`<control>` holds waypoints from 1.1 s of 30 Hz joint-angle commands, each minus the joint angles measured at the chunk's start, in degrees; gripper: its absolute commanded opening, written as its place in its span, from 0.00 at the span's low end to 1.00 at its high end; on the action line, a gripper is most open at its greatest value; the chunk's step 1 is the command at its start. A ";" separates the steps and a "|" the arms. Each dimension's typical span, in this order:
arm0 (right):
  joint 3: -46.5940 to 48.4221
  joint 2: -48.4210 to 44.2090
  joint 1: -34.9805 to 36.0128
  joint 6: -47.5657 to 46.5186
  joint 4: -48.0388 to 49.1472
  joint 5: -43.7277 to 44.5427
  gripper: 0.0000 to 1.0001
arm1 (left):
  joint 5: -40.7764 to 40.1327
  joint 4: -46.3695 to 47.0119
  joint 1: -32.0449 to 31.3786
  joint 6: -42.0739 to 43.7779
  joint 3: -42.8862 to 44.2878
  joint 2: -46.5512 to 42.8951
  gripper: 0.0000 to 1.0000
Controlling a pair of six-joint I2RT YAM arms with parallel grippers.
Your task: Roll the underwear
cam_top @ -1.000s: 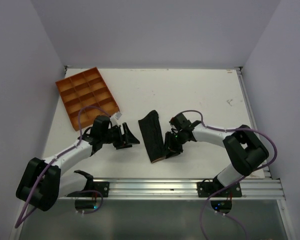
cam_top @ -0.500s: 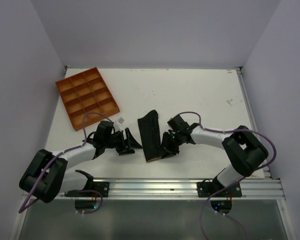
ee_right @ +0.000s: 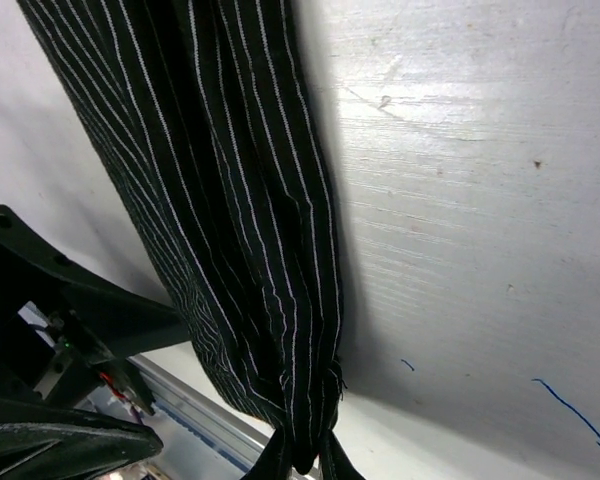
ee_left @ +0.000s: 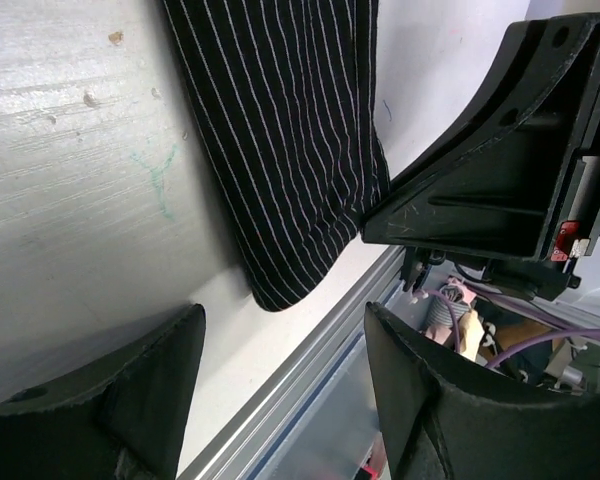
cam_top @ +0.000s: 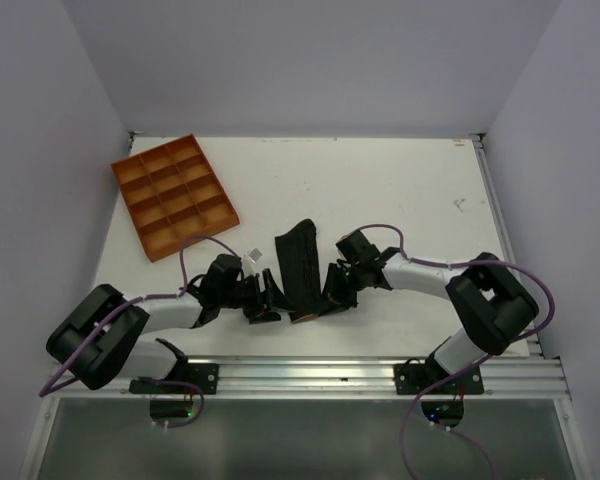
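One corner of the striped underwear [ee_right: 230, 200] sits pinched in the right gripper [ee_right: 305, 462], the left gripper [ee_left: 282, 330] wide alongside.

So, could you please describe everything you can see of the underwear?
The underwear is soft black fabric with thin white pinstripes, folded into a narrow strip lying flat on the white table, not yet rolled. The right claw pinches its near end; the open left claw sits alongside.
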 commanded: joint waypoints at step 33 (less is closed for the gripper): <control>-0.07 -6.08 0.00 11.77 12.24 -8.55 0.00 | -2.45 28.73 -0.12 -20.45 -7.72 3.26 0.74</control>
